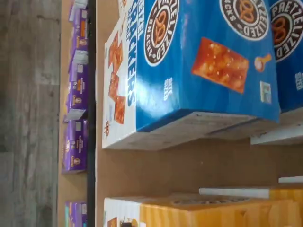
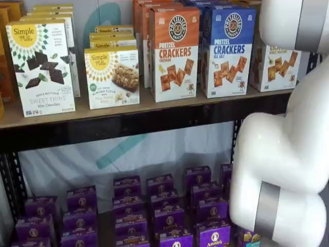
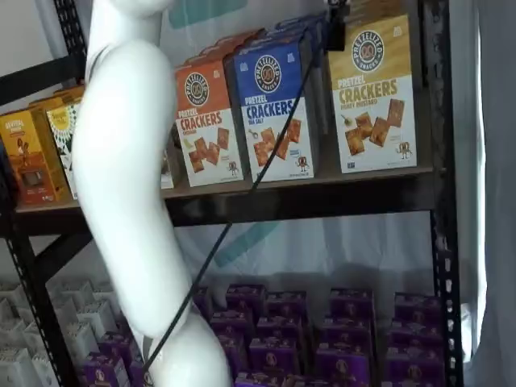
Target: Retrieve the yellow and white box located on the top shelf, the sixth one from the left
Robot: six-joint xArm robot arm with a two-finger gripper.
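The yellow and white box [image 3: 372, 93] stands upright at the right end of the top shelf [image 3: 306, 197], next to a blue-and-white cracker carton [image 3: 270, 109]. In a shelf view the white arm [image 2: 288, 154] covers part of the yellow and white box [image 2: 275, 64]. The wrist view shows that box [image 1: 203, 213] and the blue carton [image 1: 199, 66] with bare shelf board [image 1: 189, 165] between them. Only a dark bit of my gripper [image 3: 335, 24] shows, at the frame's top edge before the gap between these two cartons, with a cable beside it. It holds nothing and stands open.
An orange-and-white cracker carton [image 2: 175, 51], Simple Mills boxes [image 2: 43, 67] and, at the far left, orange boxes fill the rest of the top shelf. Several purple boxes [image 2: 164, 211] stand on the shelf below. A black upright [image 3: 439, 201] borders the shelf on the right.
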